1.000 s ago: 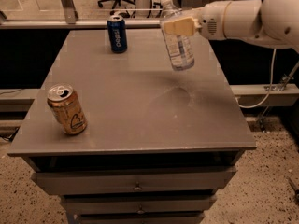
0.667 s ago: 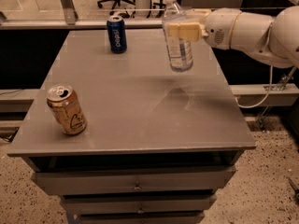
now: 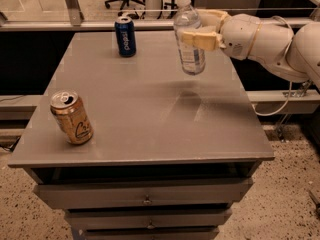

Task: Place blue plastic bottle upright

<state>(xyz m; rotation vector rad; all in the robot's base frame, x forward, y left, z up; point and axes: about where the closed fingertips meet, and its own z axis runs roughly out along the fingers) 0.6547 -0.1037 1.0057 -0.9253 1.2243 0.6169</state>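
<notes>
Aloft, one bottle (image 3: 190, 51) in gripper (image 3: 194, 30) above table (image 3: 150, 129), two cans (image 3: 125, 36) (image 3: 71, 117)

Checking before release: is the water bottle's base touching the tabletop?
Apart. The camera view shows the blue plastic bottle hanging in the gripper over the table, far right, its shadow lying separate below it.

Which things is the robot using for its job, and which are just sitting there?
Job: blue plastic bottle, in the air; gripper, clamped around it; grey table beneath.
Lying about: dark blue soda can, gold soda can, both on the table.
</notes>
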